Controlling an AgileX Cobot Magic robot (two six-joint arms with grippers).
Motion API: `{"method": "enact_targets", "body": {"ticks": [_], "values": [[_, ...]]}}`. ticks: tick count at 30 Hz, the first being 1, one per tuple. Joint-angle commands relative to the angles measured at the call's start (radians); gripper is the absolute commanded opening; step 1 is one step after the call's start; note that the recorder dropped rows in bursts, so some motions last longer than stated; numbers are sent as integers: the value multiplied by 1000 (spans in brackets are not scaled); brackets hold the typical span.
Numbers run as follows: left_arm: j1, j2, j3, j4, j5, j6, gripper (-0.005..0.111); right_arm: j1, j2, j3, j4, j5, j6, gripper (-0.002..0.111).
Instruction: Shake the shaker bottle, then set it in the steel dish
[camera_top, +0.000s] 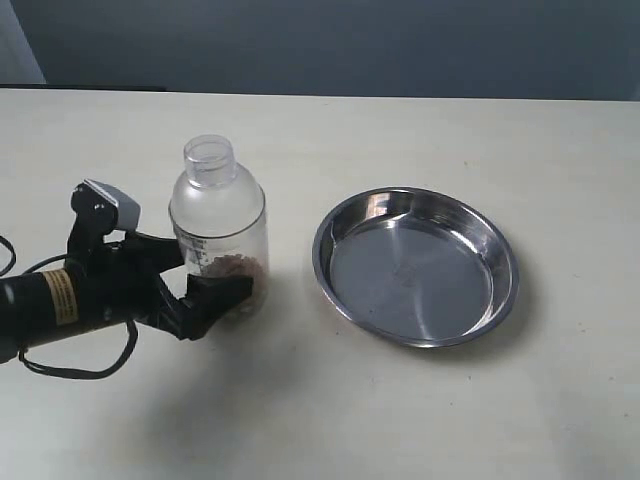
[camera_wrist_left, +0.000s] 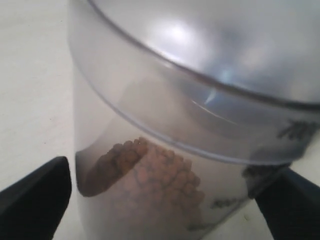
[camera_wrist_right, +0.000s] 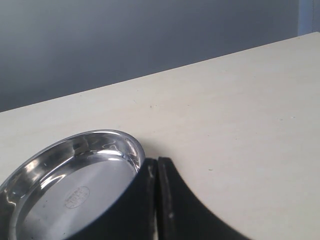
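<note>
Two black fingers (camera_top: 215, 295) of the left end effector (camera_top: 213, 272) stand open around the lower part of the shaker bottle (camera_top: 217, 215), one on each side, level with the brown pellets (camera_top: 238, 267) inside. The bottle stands upright on the pale worktop (camera_top: 420, 420), near the steel dish (camera_top: 420, 275) but apart from it, on its left in the exterior view. The right end effector (camera_wrist_right: 156, 167) has its fingers pressed together on nothing, well away from the dish.

Pale beige table (camera_top: 420, 420), bottle (camera_top: 218, 225) upright at left, shallow steel dish (camera_top: 415, 275) lying to its right, apart
</note>
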Motion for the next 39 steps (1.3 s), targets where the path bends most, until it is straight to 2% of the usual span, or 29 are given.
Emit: {"method": "enact_targets", "body": {"ticks": [1, 3, 8, 11, 17, 26, 36, 39], "values": [[-1, 0, -2, -56, -95, 0, 91, 2, -4, 1, -3, -10, -6, -1], [-1, 0, -2, -56, -125, -20, 93, 2, -4, 1, -3, -10, -6, -1], [-1, 0, -2, -68, -25, -28, 103, 2, -4, 1, -3, -10, -6, -1], [-1, 0, -3, -94, -44, -2, 103, 2, -4, 1, -3, -10, -6, -1], [-1, 0, -9, -88, -59, 157, 103, 2, -4, 1, -3, -10, -6, -1], [-1, 0, -15, -93, -172, 159, 103, 2, -4, 1, -3, -10, -6, -1], [-1, 0, -37, -98, -165, 159, 103, 2, -4, 1, -3, -10, -6, -1], [-1, 0, -53, -98, -123, 157, 103, 2, -4, 1, -3, -10, -6, -1]]}}
